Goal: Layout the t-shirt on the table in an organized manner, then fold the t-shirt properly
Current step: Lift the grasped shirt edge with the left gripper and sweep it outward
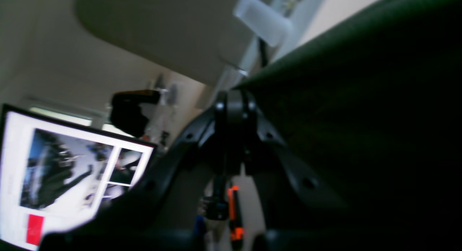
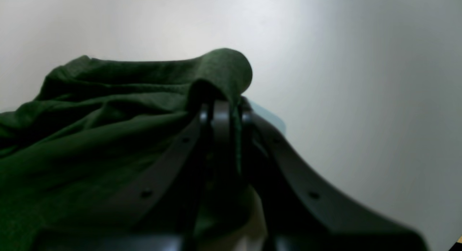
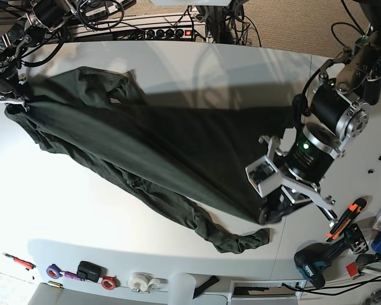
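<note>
Nearest the base camera, along the close edge of the smooth white desk (image 3: pixel 82 206), lie a slim red and black tool (image 3: pixel 19 261), a black piece flanked by purple and red rings (image 3: pixel 89 271) and a white cylindrical object (image 3: pixel 181 289), all on the near side of the t-shirt. To the t-shirt's right in that view are an orange-and-black tool (image 3: pixel 347 219) and a dark power tool with blue parts (image 3: pixel 330 254).

The left end effector (image 3: pixel 276 214), raised at the t-shirt's right side, is pinched narrow on its edge. Behind it, the large dark-green soft knit t-shirt (image 3: pixel 171 136) stretches across the desk, partly lifted between the two arms, with its rumpled near folds resting on the surface. The right end effector (image 2: pixel 225 108), at the t-shirt's left end in the base view, is nearly closed, holding bunched fabric.

Beyond the t-shirt's far side, black cables (image 3: pixel 225 22) gather at the top of the base view. The left wrist view also shows a lit, black-framed monitor (image 1: pixel 72 171), well apart from the t-shirt.
</note>
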Tool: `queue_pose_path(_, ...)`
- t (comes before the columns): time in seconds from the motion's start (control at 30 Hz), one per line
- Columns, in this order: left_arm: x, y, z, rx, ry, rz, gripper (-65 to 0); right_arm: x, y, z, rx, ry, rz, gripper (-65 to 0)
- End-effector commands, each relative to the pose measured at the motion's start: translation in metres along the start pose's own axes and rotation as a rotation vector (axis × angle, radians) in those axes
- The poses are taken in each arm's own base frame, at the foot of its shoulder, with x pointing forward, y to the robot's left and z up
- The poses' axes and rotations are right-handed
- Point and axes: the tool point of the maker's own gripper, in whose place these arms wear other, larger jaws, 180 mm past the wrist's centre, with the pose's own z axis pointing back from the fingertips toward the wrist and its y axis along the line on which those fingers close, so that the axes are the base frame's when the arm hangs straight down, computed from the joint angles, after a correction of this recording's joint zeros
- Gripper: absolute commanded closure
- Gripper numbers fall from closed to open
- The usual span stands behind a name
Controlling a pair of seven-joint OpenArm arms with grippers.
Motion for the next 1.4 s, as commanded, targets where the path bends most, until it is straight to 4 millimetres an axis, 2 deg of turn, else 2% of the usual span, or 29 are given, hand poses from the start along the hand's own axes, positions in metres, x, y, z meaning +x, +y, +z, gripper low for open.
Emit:
queue_pose_path(0.0, 0.009, 0.016, 0.002, 0.053, -0.036, -0.016, 0.0, 0.023, 0.000, 0.003, 0.007, -0.063, 0.013, 0.0)
queue_pose_path(0.23, 0.020, 0.033, -0.007, 0.087, -0.088, -0.030, 0.0, 0.023, 0.000, 0.003, 0.007, -0.064, 0.013, 0.0)
queue_pose_path(0.33, 0.022, 0.042, -0.020, 0.072, -0.107, 0.001, 0.0, 0.023, 0.001, 0.003, 0.008, -0.065, 0.013, 0.0)
queue_pose_path(0.43, 0.023, 0.047, -0.041, 0.046, -0.116, 0.057, 0.0, 0.024, 0.000, 0.003, 0.007, -0.069, 0.013, 0.0)
queue_pose_path(0.7, 0.009, 0.039, -0.117, -0.060, -0.055, 0.217, 0.0, 0.024, 0.001, 0.003, 0.007, -0.073, 0.012, 0.0)
queue_pose_path(0.83, 0.005, 0.029, -0.146, -0.109, -0.019, 0.313, 0.0, 0.025, 0.001, 0.003, 0.007, -0.078, 0.013, 0.0)
queue_pose_path(1.0, 0.014, 0.005, -0.159, -0.185, -0.017, 0.337, 0.0, 0.025, 0.000, 0.003, 0.005, -0.077, 0.016, 0.0)
queue_pose_path(1.1, 0.024, 0.003, -0.160, -0.200, -0.047, 0.326, 0.0, 0.025, 0.000, 0.003, 0.005, -0.076, 0.016, 0.0)
queue_pose_path(1.17, 0.034, 0.013, -0.160, -0.189, -0.081, 0.313, 0.0, 0.025, 0.000, 0.003, 0.002, -0.076, 0.019, 0.0)
queue_pose_path(1.23, 0.051, 0.033, -0.160, -0.165, -0.131, 0.308, 0.0, 0.025, 0.000, 0.003, 0.003, -0.077, 0.018, 0.0)
queue_pose_path(1.37, 0.100, 0.080, -0.153, -0.139, -0.264, 0.321, 0.0, 0.026, 0.000, 0.003, 0.003, -0.080, 0.018, 0.0)
